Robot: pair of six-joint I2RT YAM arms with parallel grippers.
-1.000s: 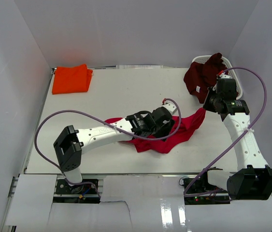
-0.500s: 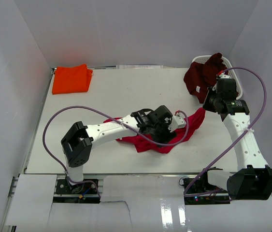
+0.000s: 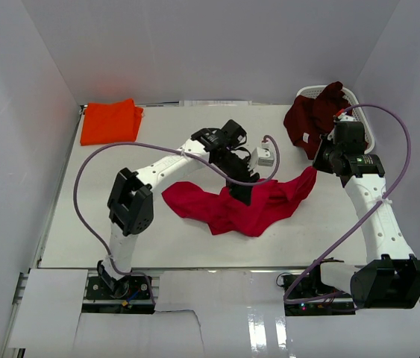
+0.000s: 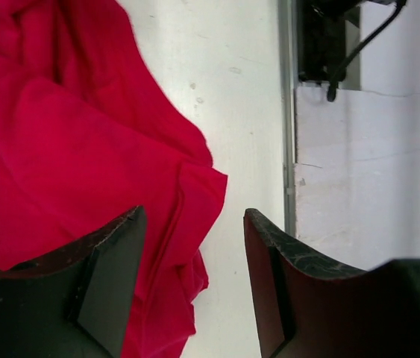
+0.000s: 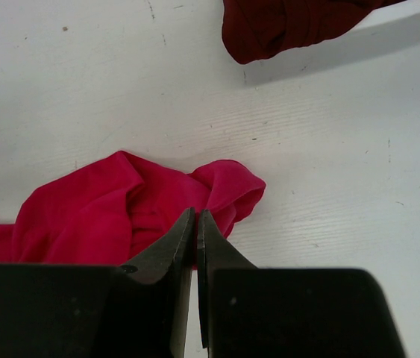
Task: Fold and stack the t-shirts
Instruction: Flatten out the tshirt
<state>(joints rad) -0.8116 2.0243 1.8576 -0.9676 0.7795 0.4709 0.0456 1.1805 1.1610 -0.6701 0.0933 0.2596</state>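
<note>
The crimson red t-shirt (image 3: 258, 212) lies crumpled mid-table; I also see it in the left wrist view (image 4: 60, 149) and the right wrist view (image 5: 83, 216). My left gripper (image 3: 241, 194) hangs open above its middle, and the fingers (image 4: 193, 216) hold nothing. My right gripper (image 3: 320, 161) is shut (image 5: 195, 212), its tips over the shirt's right corner; whether cloth is pinched does not show. The orange t-shirt (image 3: 110, 121) lies folded at the far left. The maroon t-shirt (image 3: 310, 119) drapes over the basket.
The white lattice basket (image 3: 364, 123) stands at the far right corner, and the maroon cloth (image 5: 284, 26) spills onto the table in front of it. White walls enclose the table. The table's near edge and the right arm's base (image 4: 329, 37) show in the left wrist view.
My left arm has turned from its place over the red t-shirt and swung toward the back, uncovering the cloth. The right arm has not moved.
</note>
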